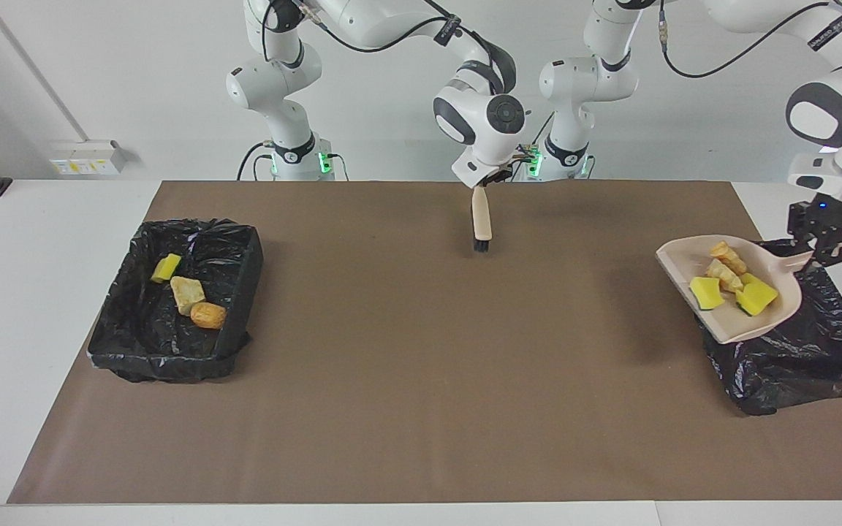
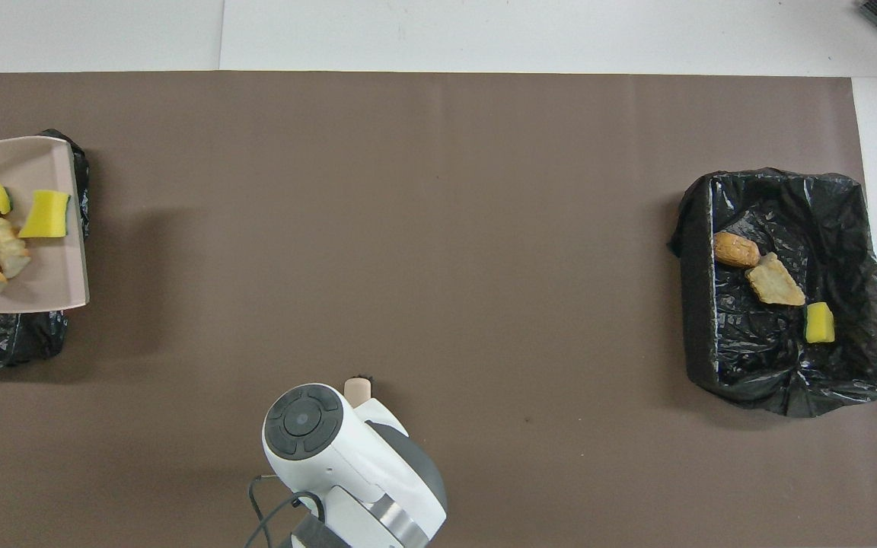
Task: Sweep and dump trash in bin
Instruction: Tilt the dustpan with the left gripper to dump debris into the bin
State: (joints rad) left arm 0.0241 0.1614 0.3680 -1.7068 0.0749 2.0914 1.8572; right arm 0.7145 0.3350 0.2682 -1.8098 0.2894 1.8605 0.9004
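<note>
Left hand (image 1: pixel 827 245), at the right edge of the facing view, grips the dustpan (image 1: pixel 739 321) by its handle and holds it raised over a black bag-lined bin (image 1: pixel 808 365). Five pieces of trash (image 1: pixel 731 281) sit in the pan. Right hand (image 1: pixel 481 181), top centre, is closed on the brush (image 1: pixel 481 219), bristles hanging down. Three more pieces (image 1: pixel 188 294) lie in the other bin (image 1: pixel 242 292), left of frame, on the desk (image 1: pixel 421 380).

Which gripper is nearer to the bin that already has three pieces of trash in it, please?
The right. The right gripper holds the brush over mid-table; the left gripper holds the dustpan over the other bin, away from that bin.
</note>
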